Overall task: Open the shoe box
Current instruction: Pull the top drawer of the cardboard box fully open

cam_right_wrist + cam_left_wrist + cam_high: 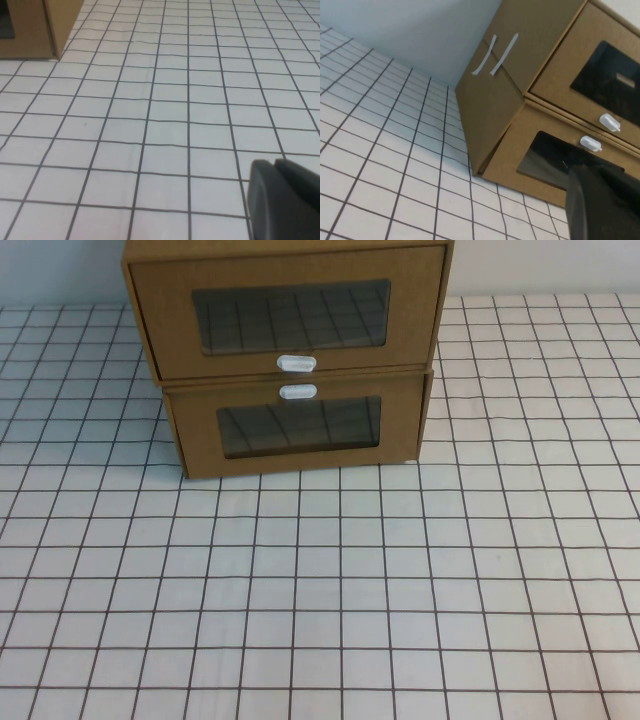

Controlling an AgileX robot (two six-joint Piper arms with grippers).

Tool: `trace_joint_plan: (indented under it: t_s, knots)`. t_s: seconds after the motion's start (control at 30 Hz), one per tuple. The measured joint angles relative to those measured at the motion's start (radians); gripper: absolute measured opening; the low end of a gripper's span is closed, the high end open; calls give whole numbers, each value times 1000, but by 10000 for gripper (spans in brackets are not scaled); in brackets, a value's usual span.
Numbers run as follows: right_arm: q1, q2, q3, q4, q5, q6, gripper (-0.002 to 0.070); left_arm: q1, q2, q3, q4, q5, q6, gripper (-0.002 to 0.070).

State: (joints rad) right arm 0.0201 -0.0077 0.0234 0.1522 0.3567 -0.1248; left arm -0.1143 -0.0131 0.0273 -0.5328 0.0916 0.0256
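Pressing shut on nothing, the right gripper (276, 167) hangs over bare checked cloth (165, 125). The lower shoe box (30, 25) shows there only as a cardboard corner, well apart from the jaws toward the far side. The left gripper (600, 192) is a dark mass near the windowed front of that box, at the lower right of the wrist view (released or clenched, I cannot tell).

From the high camera, the lower box sits at the far middle of the table with the upper shoe box (285, 315) stacked on it, slightly askew. Each front carries a dark window and a white handle: the upper handle (296, 363) at its bottom edge, the lower handle (298, 392) just beneath. Both fronts look closed. The windows give back only grid lines, so any contents are hidden, possibly behind glare. Two tape strips (495, 55) cross the stack's left wall.
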Motion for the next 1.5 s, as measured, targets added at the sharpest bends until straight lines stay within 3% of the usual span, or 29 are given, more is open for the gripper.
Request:
trace_joint_plan:
  t_s: [0.2, 0.4, 0.67, 0.87, 1.17, 1.5]
  knots:
    - [0, 0, 0, 0, 0, 0, -13, 0, 10, -13, -26, 63, -2, -2]
    - [0, 0, 0, 0, 0, 0, -13, 0, 231, -219, -21, 251, 48, -2]
    - [0, 0, 0, 0, 0, 0, -13, 0, 686, -699, -17, 489, 351, -2]
    - [0, 0, 0, 0, 0, 0, -13, 0, 1023, -1145, -17, 645, 471, -2]
    - [0, 0, 0, 0, 0, 0, -13, 0, 1468, -1717, -75, 823, 536, -2]
    - [0, 0, 0, 0, 0, 0, -14, -8, 1815, -2094, -119, 897, 538, -2]
